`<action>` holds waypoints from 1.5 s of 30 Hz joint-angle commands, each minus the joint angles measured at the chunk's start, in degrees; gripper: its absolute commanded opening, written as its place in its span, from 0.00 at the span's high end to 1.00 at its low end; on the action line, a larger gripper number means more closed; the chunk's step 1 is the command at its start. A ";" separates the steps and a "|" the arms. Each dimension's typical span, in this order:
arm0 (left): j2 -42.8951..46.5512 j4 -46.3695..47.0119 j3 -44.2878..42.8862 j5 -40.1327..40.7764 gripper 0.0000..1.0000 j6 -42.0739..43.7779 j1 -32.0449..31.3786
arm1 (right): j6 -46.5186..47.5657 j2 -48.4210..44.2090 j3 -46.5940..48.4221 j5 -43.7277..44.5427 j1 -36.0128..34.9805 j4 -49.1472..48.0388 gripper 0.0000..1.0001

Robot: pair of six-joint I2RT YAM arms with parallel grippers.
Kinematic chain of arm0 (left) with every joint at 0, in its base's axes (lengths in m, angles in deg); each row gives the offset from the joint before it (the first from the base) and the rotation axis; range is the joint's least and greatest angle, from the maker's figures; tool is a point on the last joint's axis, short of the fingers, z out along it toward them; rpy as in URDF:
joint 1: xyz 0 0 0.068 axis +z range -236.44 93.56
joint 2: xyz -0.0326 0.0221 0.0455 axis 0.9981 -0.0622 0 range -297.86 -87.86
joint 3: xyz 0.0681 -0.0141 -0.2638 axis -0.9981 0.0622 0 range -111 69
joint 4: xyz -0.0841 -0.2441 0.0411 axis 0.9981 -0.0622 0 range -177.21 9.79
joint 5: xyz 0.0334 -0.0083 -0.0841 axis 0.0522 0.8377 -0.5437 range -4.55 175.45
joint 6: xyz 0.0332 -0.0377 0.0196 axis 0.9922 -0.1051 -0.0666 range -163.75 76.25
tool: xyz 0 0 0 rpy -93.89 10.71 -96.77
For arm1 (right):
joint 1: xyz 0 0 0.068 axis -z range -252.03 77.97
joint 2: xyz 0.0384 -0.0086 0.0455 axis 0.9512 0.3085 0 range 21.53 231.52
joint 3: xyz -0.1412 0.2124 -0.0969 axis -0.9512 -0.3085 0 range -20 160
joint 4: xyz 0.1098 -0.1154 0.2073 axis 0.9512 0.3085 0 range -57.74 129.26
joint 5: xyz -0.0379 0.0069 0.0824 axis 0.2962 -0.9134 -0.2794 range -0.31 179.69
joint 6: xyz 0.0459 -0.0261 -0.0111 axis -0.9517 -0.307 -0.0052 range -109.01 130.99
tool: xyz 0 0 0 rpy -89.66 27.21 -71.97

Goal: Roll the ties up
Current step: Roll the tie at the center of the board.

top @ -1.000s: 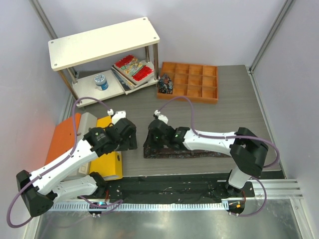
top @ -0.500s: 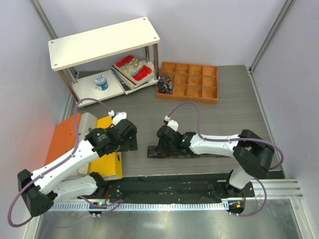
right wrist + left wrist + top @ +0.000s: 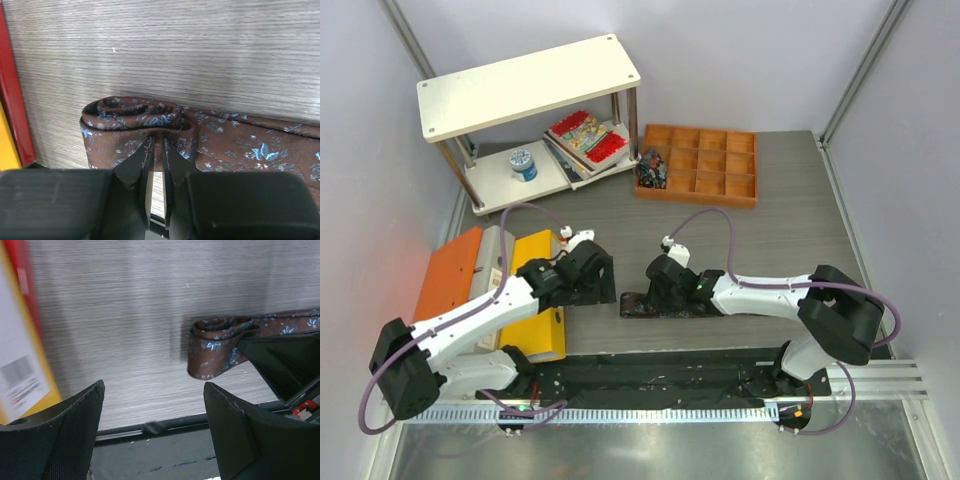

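- Brown floral tie [image 3: 165,122]: frame-left end coiled a few turns; remainder flat, unrolled.
- Right pincer [image 3: 156,146]: nearly closed, pinching coil.
- Left pincer [image 3: 154,387]: wide open, empty.

Bare tabletop [image 3: 125,315] between left claw [image 3: 153,390] and tie [image 3: 215,342], seemingly passable

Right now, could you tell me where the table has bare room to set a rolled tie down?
Bare wood lies between the compartment tray and the tie, beyond the right arm. Crowded on the left: shelf, yellow binder, left gripper.
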 commanded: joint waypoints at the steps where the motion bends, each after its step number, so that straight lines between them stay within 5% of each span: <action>1: -2.72 11.37 1.80 -5.04 0.20 -0.01 0.26 | -0.76 -0.89 -1.46 0.92 0.19 -2.90 0.83; 10: -7.82 23.78 7.16 -10.94 0.25 -0.01 0.17 | -0.93 -0.63 -3.66 -0.04 0.80 -4.93 0.83; 27: -17.40 31.08 8.65 -10.94 0.46 -0.01 0.17 | -1.37 -1.24 -6.65 -1.45 1.42 -7.74 0.83; 30: -18.72 32.14 8.48 -10.85 0.55 0.08 0.17 | -1.37 -1.41 -6.83 -1.63 1.59 -7.74 0.83; 35: -19.86 32.76 7.69 -11.55 0.91 1.31 0.09 | -1.28 -1.94 -6.83 -1.71 1.68 -7.74 0.83; 37: -19.95 31.36 6.72 -11.29 1.00 1.75 -0.09 | -1.20 -2.38 -6.74 -1.89 1.86 -7.66 0.83; 45: -21.00 4.92 -6.52 3.11 1.00 3.42 -3.87 | 1.61 -8.18 -1.91 -1.02 3.70 -0.98 0.82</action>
